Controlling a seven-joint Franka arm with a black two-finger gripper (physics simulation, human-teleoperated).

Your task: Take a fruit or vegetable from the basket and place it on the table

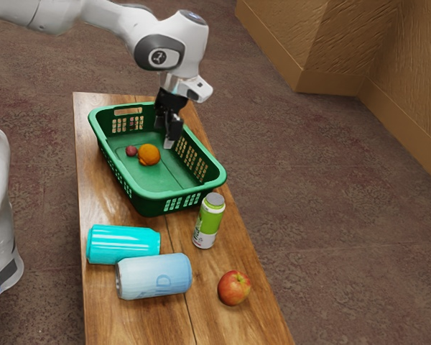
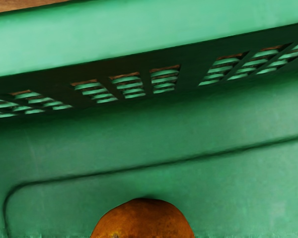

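My black gripper (image 1: 167, 136) holds its jaws apart inside the green plastic basket (image 1: 146, 195), near its exterior-view right wall; the round orange fruit (image 1: 149, 154) lies on its floor. The pale-blue metal can (image 1: 154, 276) bears a "D"; bare wooden table (image 1: 225, 260) separates bottle (image 1: 210, 221) and apple (image 1: 234, 287).

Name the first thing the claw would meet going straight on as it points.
Probably the floor of the green basket; depth and the claw's exact line are unclear.
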